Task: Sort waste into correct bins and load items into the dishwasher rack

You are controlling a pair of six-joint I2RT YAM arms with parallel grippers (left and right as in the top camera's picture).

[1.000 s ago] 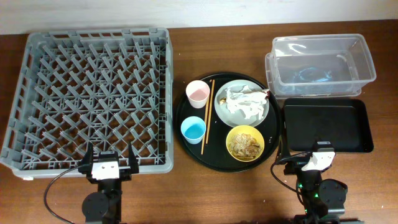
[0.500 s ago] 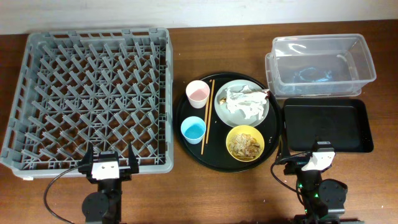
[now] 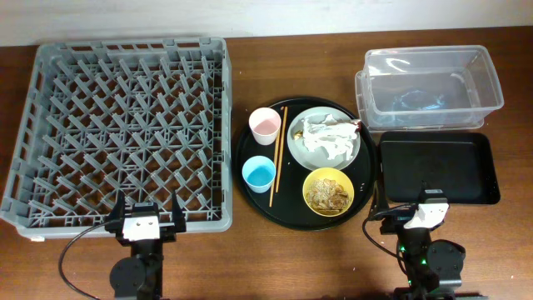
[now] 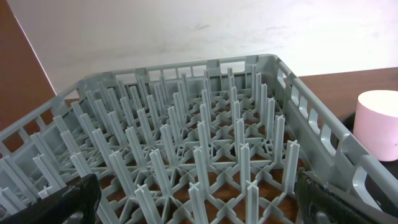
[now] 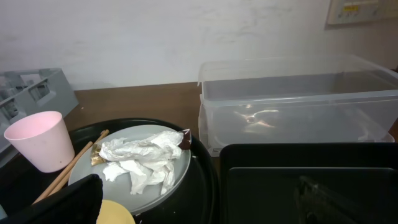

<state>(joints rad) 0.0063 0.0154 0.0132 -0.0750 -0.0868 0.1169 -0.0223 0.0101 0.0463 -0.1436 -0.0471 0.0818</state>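
Unmoved since a second ago: both arms and every item on the brown wood-grain table (image 3: 208, 258). Large square dishwasher rack (image 3: 121, 129) at left, grey moulded plastic, lattice floor bristling with upright pegs, slotted walls. Beside it, glossy round black tray (image 3: 287, 218) carrying the rest: pale grey round plate (image 3: 296, 142) under crumpled white paper tissue (image 3: 329, 136), with small brown wrapper (image 3: 357, 126) at its far-right edge; yellow bowl (image 3: 306, 190) with brownish food scraps (image 3: 327, 193) and rice grains; pink cup (image 3: 265, 125) and blue cup (image 3: 259, 173), smooth and tapered; two thin wooden chopsticks (image 3: 279, 154) lying between cups and plate. At right, clear plastic tub (image 3: 491, 83), rectangular with rounded corners; just in front, shallow black rectangular tray (image 3: 437, 167), matte. Wall panel (image 5: 359, 9) with yellow mark, lettering too small to read. Left gripper (image 4: 199, 199) spread wide at the rack's near wall, holding nothing. Right gripper (image 5: 199, 199) likewise wide apart, holding nothing, by the near edge of the shallow black rectangular tray.
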